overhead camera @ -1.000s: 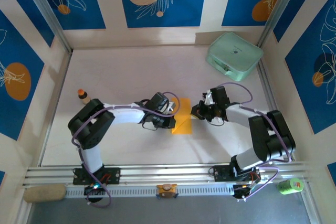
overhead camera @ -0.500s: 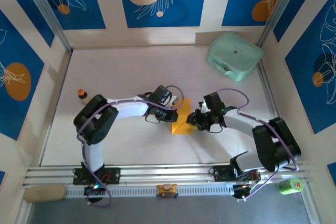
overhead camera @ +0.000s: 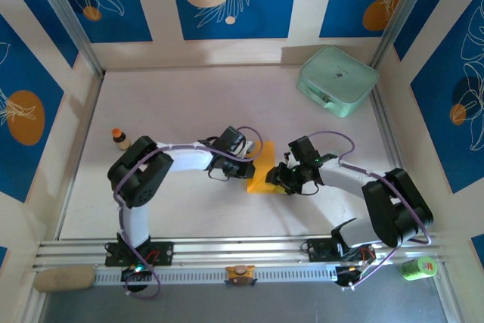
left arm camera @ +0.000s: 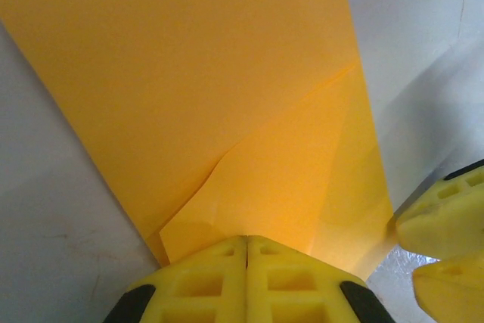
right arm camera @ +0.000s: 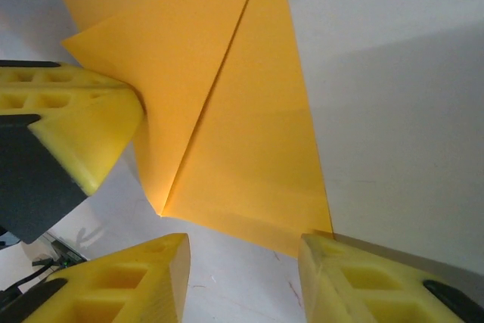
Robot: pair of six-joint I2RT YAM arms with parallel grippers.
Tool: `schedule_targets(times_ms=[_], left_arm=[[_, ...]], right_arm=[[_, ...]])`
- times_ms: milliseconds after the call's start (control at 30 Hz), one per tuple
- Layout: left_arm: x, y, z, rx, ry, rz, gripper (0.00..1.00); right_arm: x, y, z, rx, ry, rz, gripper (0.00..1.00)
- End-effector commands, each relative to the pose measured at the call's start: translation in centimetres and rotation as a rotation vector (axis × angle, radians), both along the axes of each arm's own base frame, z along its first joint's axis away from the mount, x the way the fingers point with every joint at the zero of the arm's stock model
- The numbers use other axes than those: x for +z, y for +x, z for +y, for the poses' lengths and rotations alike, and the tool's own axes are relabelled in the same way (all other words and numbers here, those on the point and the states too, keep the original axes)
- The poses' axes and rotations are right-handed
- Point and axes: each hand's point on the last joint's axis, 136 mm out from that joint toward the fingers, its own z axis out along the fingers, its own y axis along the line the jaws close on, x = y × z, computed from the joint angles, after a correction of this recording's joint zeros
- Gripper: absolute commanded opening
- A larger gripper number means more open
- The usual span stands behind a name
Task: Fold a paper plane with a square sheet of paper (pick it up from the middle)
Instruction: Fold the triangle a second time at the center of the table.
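My left jaws sit closed at the edge of the square sheet of paper (left arm camera: 227, 96) on the tabletop (left arm camera: 423, 51), my right jaws open just short of its corner, so closing them could drag the flap askew

A lab test booth: aluminium rails (overhead camera: 242, 250), blue patterned wall panels (overhead camera: 265, 17).

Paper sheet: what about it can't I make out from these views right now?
- Top view: the paper sheet has both side edges under the left hand and right hand; full outline unclear.
- Left wrist view: its near edge is hidden by the shut left hand; pinched or just pressed, cannot tell.
- Right wrist view: its far part is cut off by the frame's top edge.
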Motion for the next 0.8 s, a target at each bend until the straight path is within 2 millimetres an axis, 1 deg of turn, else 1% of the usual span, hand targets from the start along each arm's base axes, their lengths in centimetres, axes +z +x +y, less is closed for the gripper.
schedule_targets(times_ms=[0, 67, 167, 367, 567, 767], left_arm=[[-1.8, -1.5, 1.6, 0.019, 0.059, 0.072, 0.02], [-1.7, -1.4, 1.7, 0.022, 0.06, 0.067, 0.02], [-1.7, -1.3, 1.7, 0.023, 0.064, 0.064, 0.02], [-1.7, -1.5, 1.8, 0.021, 0.064, 0.065, 0.02], [-1.6, -1.5, 1.8, 0.021, 0.061, 0.065, 0.01], [-1.4, -1.4, 1.9, 0.024, 0.065, 0.06, 0.01]], right_arm=[[-0.5, -0.1, 0.3, 0.0, -0.004, 0.03, 0.43], [-0.5, 0.3, 0.7, -0.002, 0.017, 0.019, 0.45], [0.1, 1.4, 1.6, 0.004, 0.062, -0.011, 0.46], [1.1, 3.3, 2.3, -0.004, 0.112, -0.06, 0.5], [1.2, 5.4, 2.0, -0.01, 0.127, -0.075, 0.51], [0.7, 6.7, 1.7, -0.036, 0.157, -0.07, 0.51]])
